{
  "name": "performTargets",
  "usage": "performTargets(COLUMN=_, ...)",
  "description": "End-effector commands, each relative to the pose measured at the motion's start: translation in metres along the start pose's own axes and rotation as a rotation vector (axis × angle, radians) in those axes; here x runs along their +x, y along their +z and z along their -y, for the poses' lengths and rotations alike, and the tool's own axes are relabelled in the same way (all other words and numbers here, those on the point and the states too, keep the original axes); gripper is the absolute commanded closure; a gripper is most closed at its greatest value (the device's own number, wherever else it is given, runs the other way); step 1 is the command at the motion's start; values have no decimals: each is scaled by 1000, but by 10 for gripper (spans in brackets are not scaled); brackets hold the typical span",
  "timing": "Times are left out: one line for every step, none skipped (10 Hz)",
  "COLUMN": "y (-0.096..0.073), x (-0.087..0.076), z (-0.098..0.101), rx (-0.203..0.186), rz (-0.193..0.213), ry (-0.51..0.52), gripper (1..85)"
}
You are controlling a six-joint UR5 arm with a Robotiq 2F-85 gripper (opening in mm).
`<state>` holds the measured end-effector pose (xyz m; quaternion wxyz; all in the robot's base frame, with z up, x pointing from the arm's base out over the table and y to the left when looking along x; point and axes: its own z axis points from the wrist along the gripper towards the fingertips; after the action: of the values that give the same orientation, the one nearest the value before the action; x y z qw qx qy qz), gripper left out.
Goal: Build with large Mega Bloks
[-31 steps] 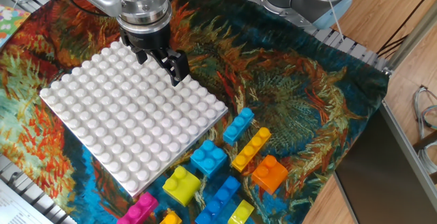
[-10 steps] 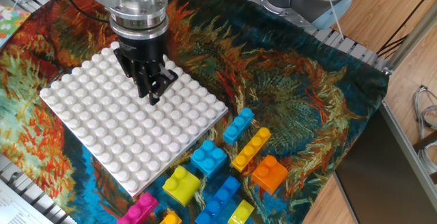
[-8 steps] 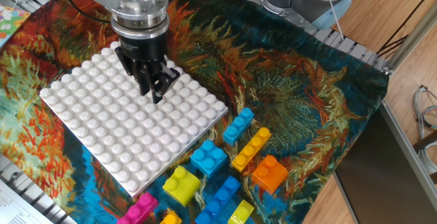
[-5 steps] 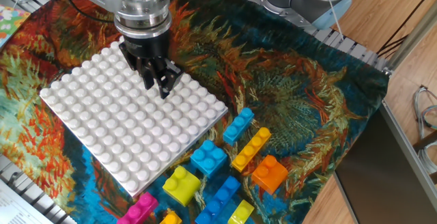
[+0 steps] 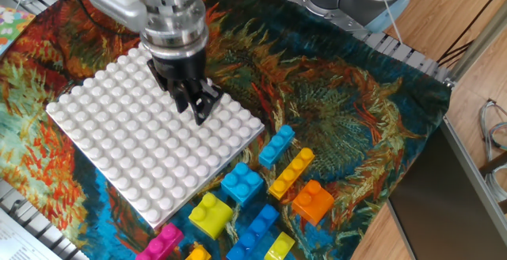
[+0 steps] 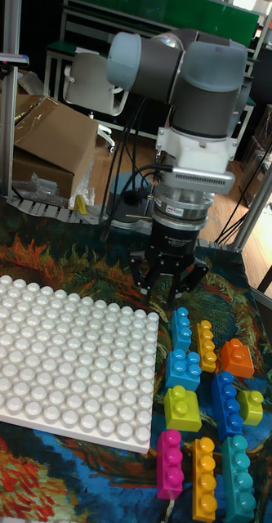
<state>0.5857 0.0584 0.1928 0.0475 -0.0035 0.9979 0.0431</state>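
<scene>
The gripper (image 5: pixel 199 106) is being held above the white baseplate (image 5: pixel 119 157), near its edge facing the bricks, jaws slightly parted and gripping nothing. The Mega Bloks (image 6: pixel 202 392) (blue, orange, yellow, pink) are lying clustered on the patterned cloth (image 5: pixel 348 109) just beside that edge.

Pink brick (image 5: pixel 161 242), small orange brick (image 5: pixel 197 254) and lime brick (image 5: pixel 279 247) cut off by fixed view's bottom edge. Hand (image 5: pixel 200 111) fingertips dark, gap unreadable. Baseplate (image 6: pixel 37 343) cropped at tall view's left edge.
</scene>
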Motion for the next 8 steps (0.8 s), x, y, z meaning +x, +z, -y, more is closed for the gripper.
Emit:
performTargets(y=-1, x=-5, z=-17, rx=-14, rz=-9, ry=-67, gripper=447)
performTargets(y=-1, x=-6, z=-19, rx=-22, rz=-7, ry=-83, gripper=427)
performTargets(y=-1, x=-6, z=-22, rx=-34, rz=-7, ry=-85, gripper=410)
performTargets(y=-1, x=-5, z=-23, rx=-37, rz=-8, ry=-71, gripper=400)
performTargets(y=0, x=-7, z=-22, rx=-28, rz=-9, ry=-55, gripper=397)
performTargets(y=9, x=-14, z=-35, rx=-27, rz=-21, ry=-42, gripper=397)
performTargets(y=22, x=-22, z=-47, rx=-27, rz=-24, ry=-26, gripper=397)
performTargets(y=33, x=-31, z=-58, rx=-25, rz=-24, ry=-11, gripper=393)
